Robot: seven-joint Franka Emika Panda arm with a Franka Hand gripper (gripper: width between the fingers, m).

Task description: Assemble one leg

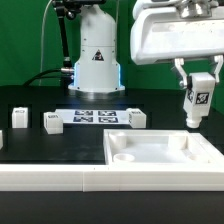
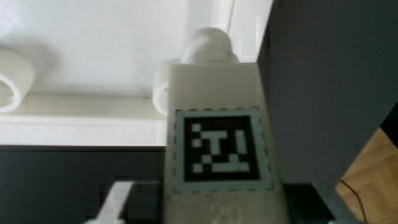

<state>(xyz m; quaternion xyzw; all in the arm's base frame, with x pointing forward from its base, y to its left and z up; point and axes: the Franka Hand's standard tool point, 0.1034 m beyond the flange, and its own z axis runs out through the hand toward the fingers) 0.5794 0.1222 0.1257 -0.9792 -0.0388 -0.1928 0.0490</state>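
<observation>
My gripper [image 1: 196,88] is shut on the leg [image 1: 196,104], a small white post with a black-and-white tag, and holds it upright above the far right corner of the large flat white panel [image 1: 160,152]. In the wrist view the leg [image 2: 217,130] fills the middle, its screw tip pointing toward the panel [image 2: 89,50] near a recessed corner. The gripper [image 2: 217,205] grips the leg's near end between the fingers.
Three more white legs [image 1: 52,122] [image 1: 17,117] [image 1: 136,118] stand on the black table at the exterior view's left and middle. The marker board [image 1: 95,116] lies behind them, before the arm's base. A white rail [image 1: 60,178] runs along the front edge.
</observation>
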